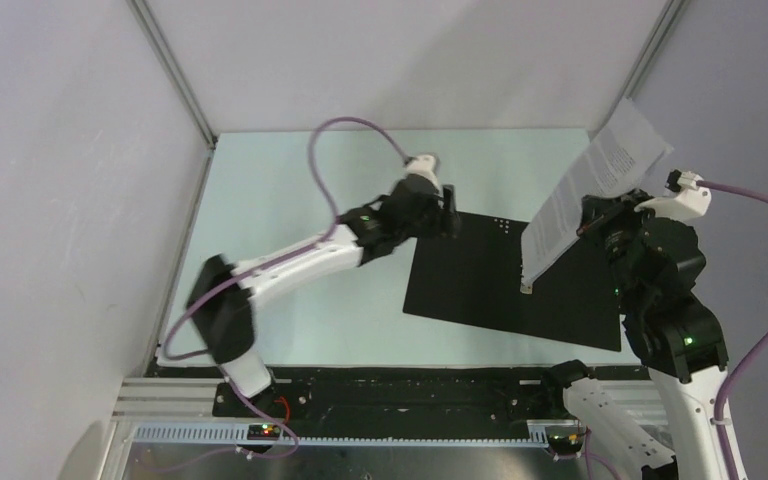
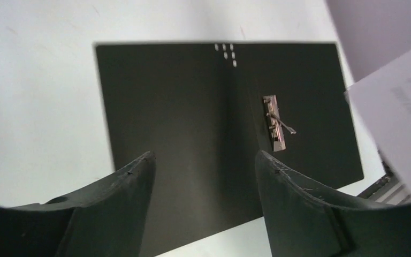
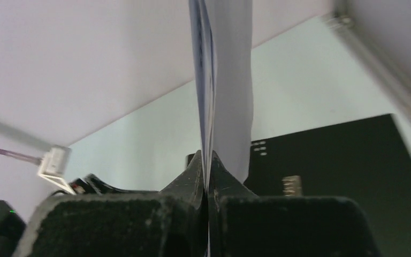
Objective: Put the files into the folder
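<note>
We logged the left gripper (image 1: 447, 212) out over the table (image 1: 290, 200), at the far-left corner of the folder (image 1: 490, 285). Its jaws were wide apart w/ nothing between them. In the left wrist view the fingers (image 2: 128, 187) framed the folder's black inside face below. The tips hung well above the folder, not touching it.

The folder lay opened flat on the table, black side up, right of centre. A group of small white marks (image 2: 226, 52) sat near its far edge, approx. on the centre fold. A metal clip (image 2: 273, 123) sat on the right-hand half.

The files (image 1: 590, 195) were off the table, standing near upright and leaning away to the far right. Their lower edge came down over the folder's right half, close by the clip. Contact there couldn't be made out.

The right gripper (image 1: 592, 222) had the files pinched partway up their right edge. In the right wrist view the jaws were closed tight on the sheets, which rose edge-on from between the fingertips (image 3: 192, 171), w/ the folder and clip behind and below.
</note>
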### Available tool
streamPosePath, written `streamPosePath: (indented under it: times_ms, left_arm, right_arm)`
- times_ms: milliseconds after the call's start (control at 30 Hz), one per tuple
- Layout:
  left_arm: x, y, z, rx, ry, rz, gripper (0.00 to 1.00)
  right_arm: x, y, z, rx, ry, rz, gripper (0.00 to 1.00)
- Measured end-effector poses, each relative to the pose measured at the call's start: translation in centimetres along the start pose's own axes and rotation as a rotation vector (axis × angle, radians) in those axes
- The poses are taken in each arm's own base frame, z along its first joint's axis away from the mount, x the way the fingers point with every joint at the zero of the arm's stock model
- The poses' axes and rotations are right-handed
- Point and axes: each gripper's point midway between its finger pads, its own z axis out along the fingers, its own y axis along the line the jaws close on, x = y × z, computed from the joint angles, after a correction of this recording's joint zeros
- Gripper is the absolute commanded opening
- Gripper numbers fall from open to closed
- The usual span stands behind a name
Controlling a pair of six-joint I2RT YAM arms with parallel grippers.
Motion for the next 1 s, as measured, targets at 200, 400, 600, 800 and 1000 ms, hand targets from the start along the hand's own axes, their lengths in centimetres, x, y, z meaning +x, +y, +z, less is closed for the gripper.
streamPosePath:
  times_ms: [200, 400, 600, 800, 1000]
  left_arm:
    - [8.1, -4.1, 8.0, -0.011, 0.162, -0.023, 0.66]
    - [10.9, -9.4, 11.9, 0.034, 0.164, 0.002, 0.63]
    - [12.2, -13.9, 13.6, 0.058, 0.102, 0.066, 0.59]
    - [15.4, -14.3, 15.4, 0.026, 0.098, 0.152, 0.58]
    - [18.1, -12.5, 16.1, -0.031, 0.137, 0.220, 0.56]
  right_arm:
    - [-1.3, -4.6, -0.3, 0.242, -0.054, -0.109, 0.00]
    - [-1.4, -7.3, -0.7, 0.387, -0.057, -0.208, 0.00]
    - [-1.4, -8.5, -1.6, 0.434, -0.051, -0.251, 0.00]
    - [-2.0, -9.1, -2.9, 0.450, -0.063, -0.267, 0.00]
    - [-2.1, -9.4, -3.4, 0.452, -0.063, -0.270, 0.00]
